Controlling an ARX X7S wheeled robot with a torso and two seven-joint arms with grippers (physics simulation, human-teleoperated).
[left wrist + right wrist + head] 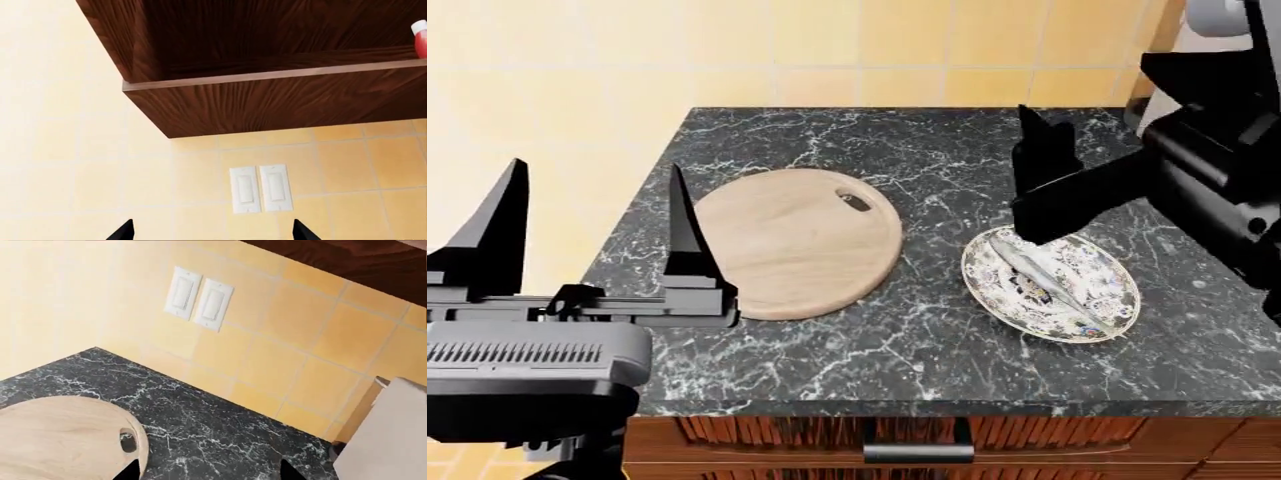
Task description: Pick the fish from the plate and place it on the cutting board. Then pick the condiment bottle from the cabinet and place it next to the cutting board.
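The silver-grey fish [1044,275] lies on the patterned plate [1114,270] at the right of the counter. The round wooden cutting board [798,240] lies bare to its left, and its edge and hole show in the right wrist view [60,440]. My right gripper [1048,160] hovers open and empty just behind the plate; its tips [208,471] point over the counter beside the board. My left gripper [595,170] is open and empty, raised at the counter's left end. In the left wrist view the left gripper [212,232] faces the wall below the cabinet [267,100], where the red condiment bottle [420,39] shows at the frame edge.
The black marble counter [961,160] meets a yellow tiled wall. Two white wall switches [261,189] sit under the dark wooden cabinet and also show in the right wrist view [199,298]. A pale boxy object [393,440] stands at the counter's far right. A drawer handle [918,452] is below the front edge.
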